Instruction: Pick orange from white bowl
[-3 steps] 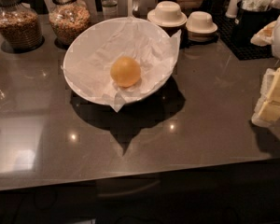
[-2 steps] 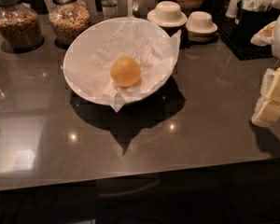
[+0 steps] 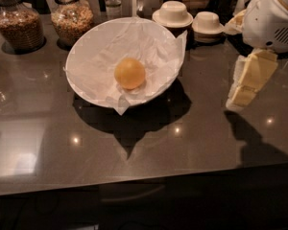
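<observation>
At far right, the gripper (image 3: 237, 98) hangs apart from the orange (image 3: 130, 73), holding nothing; openness unclear.

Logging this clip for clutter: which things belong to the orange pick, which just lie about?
Job: orange inside white bowl; pincer hanging right of it, apart.
Lying about: left jar, second jar, larger cream dish, smaller cream dish, all behind the bowl.

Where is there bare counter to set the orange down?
Widest bare counter: the front strip between bowl and near edge. Also left, in front of the jars. A narrower gap lies between bowl and tool, which hangs at right. Back row is crowded: jars, dishes.
</observation>
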`<act>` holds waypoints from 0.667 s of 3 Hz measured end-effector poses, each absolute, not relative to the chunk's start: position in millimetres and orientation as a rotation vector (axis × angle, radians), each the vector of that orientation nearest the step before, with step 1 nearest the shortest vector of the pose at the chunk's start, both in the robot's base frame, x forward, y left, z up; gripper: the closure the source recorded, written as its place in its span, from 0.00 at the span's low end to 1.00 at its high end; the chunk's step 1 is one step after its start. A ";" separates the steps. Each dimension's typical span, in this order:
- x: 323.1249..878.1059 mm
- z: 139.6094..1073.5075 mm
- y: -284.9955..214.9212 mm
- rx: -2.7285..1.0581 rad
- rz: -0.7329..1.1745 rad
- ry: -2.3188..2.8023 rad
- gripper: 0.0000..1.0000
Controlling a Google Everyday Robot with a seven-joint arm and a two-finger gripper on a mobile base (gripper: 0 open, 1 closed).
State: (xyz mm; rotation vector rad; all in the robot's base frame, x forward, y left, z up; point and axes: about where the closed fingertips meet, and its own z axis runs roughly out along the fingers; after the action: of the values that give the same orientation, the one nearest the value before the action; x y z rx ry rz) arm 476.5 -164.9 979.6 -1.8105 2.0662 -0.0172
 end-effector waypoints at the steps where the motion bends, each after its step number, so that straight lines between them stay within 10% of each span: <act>1: 504.9 984.7 -121.6 -1.900 0.044 1.939 0.00; 2: 540.5 988.0 -84.1 -1.940 0.110 1.851 0.00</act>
State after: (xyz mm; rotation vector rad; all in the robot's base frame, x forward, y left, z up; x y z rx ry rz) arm 540.5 -84.1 988.0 -1.9400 1.8506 0.1100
